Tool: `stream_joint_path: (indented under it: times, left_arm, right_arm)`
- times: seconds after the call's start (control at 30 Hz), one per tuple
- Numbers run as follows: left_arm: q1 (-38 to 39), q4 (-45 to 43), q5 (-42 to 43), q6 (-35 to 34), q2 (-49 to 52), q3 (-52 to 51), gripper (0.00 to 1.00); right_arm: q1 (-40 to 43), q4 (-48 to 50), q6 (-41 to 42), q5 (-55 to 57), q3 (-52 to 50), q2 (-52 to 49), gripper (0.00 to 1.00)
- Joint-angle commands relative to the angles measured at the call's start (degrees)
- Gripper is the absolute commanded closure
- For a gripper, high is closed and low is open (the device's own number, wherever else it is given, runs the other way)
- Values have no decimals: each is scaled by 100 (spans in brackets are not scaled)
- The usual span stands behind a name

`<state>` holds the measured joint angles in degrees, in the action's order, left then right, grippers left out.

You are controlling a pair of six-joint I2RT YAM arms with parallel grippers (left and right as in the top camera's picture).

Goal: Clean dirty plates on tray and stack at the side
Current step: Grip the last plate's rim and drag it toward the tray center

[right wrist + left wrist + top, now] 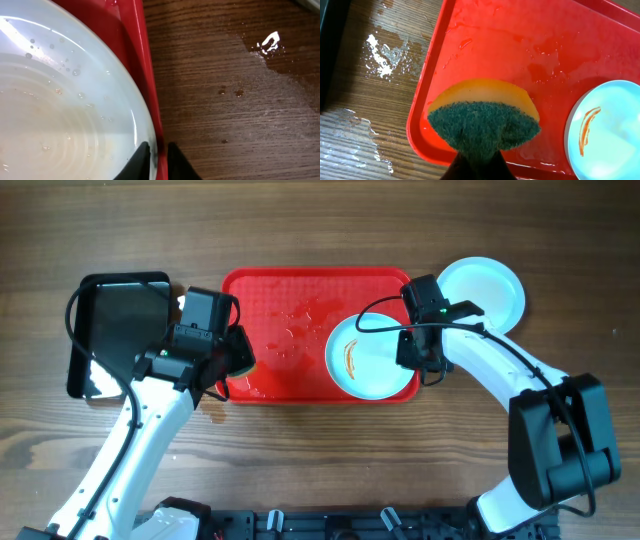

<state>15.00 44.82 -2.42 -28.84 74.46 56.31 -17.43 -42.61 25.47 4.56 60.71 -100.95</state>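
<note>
The red tray [290,295] lies mid-table, wet. One pale plate [372,360] with an orange-brown smear sits at the tray's right end, over the rim. It also shows in the left wrist view [612,135] and in the right wrist view [60,110]. My right gripper [420,363] [159,161] is closing on this plate's right edge, with the tray rim [145,60] also between the fingers. A clean plate [482,288] lies off the tray at the back right. My left gripper [236,358] [479,162] is shut on a yellow-and-green sponge [482,120] over the tray's front left corner [427,135].
A smaller glossy black tray [115,330] lies left of the red tray, under my left arm. Water patches lie on the wood left of the tray [380,55] and right of it [270,42].
</note>
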Motion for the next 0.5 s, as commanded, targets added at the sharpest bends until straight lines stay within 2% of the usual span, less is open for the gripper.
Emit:
stream_joint_path:
  times: [0.0, 0.1, 0.2, 0.47]
  left_arm:
    - [11, -17, 48, -59, 35, -7, 96]
    - [11, -17, 48, -59, 35, -4, 96]
    - [11, -17, 48, -57, 35, -4, 96]
    - [11, -17, 48, -57, 35, -7, 96]
  right_arm:
    - [2, 35, -109, -192, 116, -96, 88]
    - [2, 63, -142, -315, 116, -96, 88]
    - [2, 90, -144, -437, 116, -96, 93]
    - [-2, 295, -131, -767, -48, -96, 93]
